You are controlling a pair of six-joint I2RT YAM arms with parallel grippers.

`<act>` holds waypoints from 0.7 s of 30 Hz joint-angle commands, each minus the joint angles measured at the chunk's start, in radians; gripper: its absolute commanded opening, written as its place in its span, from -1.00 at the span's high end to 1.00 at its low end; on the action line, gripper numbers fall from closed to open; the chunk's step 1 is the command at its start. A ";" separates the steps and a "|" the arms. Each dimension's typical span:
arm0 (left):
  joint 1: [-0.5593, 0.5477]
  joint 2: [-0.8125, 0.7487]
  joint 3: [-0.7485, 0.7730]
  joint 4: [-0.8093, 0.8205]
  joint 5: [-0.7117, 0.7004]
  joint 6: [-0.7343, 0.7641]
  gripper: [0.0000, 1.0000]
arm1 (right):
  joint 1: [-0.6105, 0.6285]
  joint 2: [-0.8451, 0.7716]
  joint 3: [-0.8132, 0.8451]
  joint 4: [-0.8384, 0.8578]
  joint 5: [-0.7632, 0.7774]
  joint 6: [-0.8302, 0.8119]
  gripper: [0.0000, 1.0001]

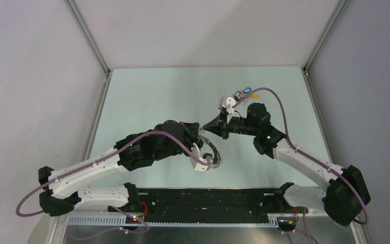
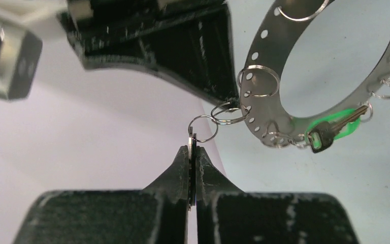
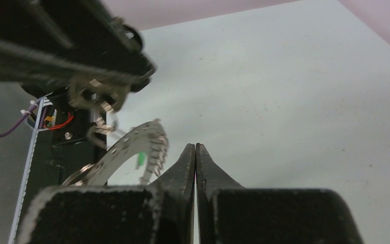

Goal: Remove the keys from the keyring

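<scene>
Several keys were off already. The left gripper (image 2: pixel 193 151) was closed on the dark key (image 2: pixel 192 137), which small loops joined to the keyring (image 2: pixel 274 56), held up mid-table. The green key (image 2: pixel 330 131) hung on it. The right gripper (image 3: pixel 195 152) was shut, holding nothing

Robot lab cell: plain white walls (image 1: pixel 25 76) w/ alu frame posts (image 1: pixel 88 35), pale tabletop (image 1: pixel 152 96), black mounting rail (image 1: pixel 208 201)
</scene>
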 commanded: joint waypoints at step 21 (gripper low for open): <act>0.069 -0.123 -0.073 0.185 0.279 -0.071 1.00 | 0.050 -0.223 -0.106 0.120 -0.099 -0.085 0.30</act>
